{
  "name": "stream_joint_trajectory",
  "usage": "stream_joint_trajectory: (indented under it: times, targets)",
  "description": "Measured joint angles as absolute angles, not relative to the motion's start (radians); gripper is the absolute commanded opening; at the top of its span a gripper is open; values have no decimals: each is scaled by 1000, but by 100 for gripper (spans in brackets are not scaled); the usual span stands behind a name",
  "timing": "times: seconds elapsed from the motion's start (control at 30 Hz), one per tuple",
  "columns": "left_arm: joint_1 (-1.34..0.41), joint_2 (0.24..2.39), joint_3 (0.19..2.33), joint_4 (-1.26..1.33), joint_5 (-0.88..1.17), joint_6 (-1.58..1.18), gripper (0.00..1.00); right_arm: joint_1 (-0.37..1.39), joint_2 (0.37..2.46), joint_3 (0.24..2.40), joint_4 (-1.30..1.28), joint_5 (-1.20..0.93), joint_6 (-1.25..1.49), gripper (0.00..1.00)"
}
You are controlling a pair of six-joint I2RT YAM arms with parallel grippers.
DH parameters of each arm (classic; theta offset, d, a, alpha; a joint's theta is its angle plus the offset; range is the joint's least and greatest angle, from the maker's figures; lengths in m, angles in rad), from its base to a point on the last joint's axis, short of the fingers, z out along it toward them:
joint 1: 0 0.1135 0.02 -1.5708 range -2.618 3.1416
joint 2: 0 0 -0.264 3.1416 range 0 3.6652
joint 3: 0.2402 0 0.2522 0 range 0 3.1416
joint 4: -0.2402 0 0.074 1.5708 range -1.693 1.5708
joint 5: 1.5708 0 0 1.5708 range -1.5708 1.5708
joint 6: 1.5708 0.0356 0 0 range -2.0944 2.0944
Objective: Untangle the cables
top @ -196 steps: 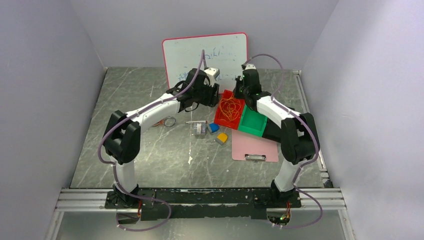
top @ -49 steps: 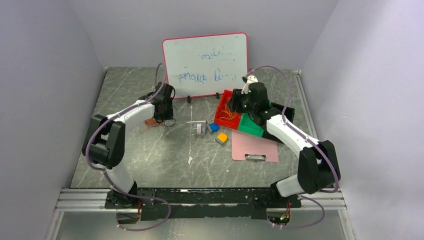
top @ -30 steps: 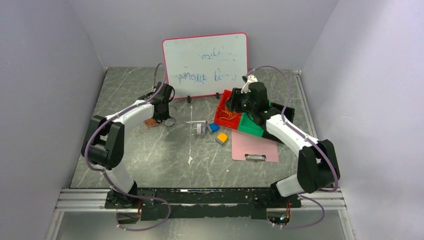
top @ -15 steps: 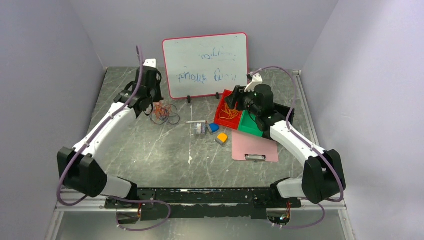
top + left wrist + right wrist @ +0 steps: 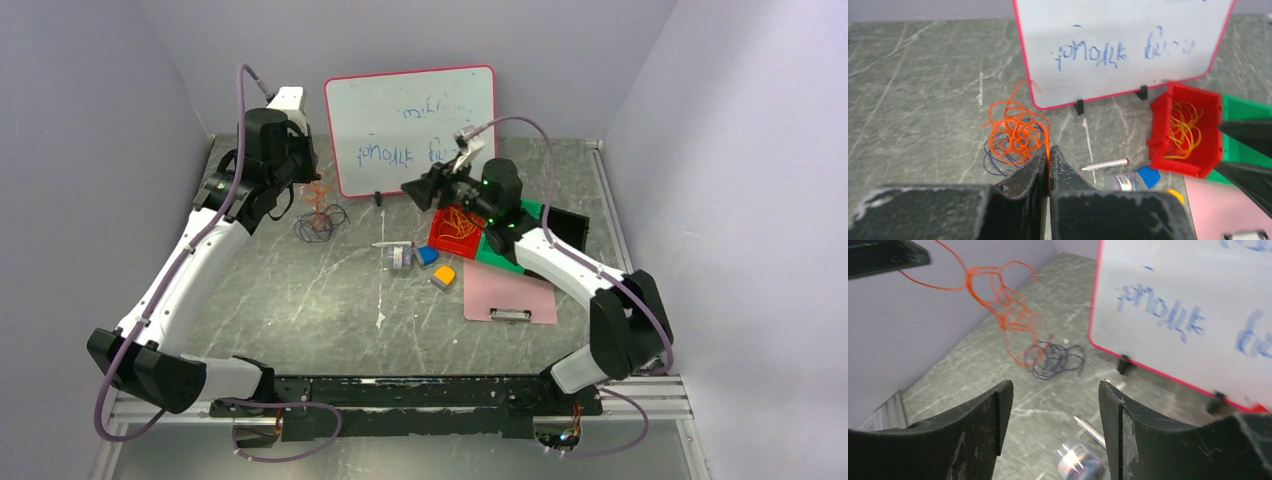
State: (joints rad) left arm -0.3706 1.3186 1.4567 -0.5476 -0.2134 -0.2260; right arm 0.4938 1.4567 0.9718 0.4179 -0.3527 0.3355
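My left gripper (image 5: pixel 292 188) is raised over the far left of the table, shut on a strand of the orange cable (image 5: pixel 1048 156). The orange loops (image 5: pixel 318 193) hang below it, tangled with dark purple cable loops (image 5: pixel 316 226) that rest on the table. Both show in the right wrist view, orange (image 5: pixel 1009 307) above purple (image 5: pixel 1054 360). My right gripper (image 5: pixel 413 192) hovers open and empty in front of the whiteboard, pointing left toward the tangle. Yellowish cables (image 5: pixel 458 222) lie in the red bin (image 5: pixel 440 243).
A whiteboard (image 5: pixel 412 125) stands at the back. A pen (image 5: pixel 388 243), a small cylinder (image 5: pixel 401 258), a blue block (image 5: pixel 428 255) and a yellow block (image 5: pixel 445 275) lie mid-table. A green bin (image 5: pixel 500 255) and a pink clipboard (image 5: pixel 508 292) sit to the right.
My left arm has risen and swung back, lifting the orange cable off the table. My right gripper has left the red bin, moved left and opened wider.
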Motion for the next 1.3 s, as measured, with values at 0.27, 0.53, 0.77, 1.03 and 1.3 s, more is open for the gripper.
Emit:
stream_joint_trajectory:
  times: [0.27,0.53,0.77,1.03,1.3]
  targets:
    - [-370,1264,1432,-558,14,-146,7,611,1613,1131,533,-427,367,68]
    - [-370,1261,1425,-567,164,-94,7,672,1700,1194,584,-452,387,68]
    - [-370,1262,1414,-569,243,-73,7,674,1737,1194,631,-465,427,68]
    - [-370,1267,1414,-569,306,-67,7,674,1772,1199,717,-469,501,68]
    - [-370,1275,1414,-571,352,-59,7,680,1886,1296,758,-487,544,66]
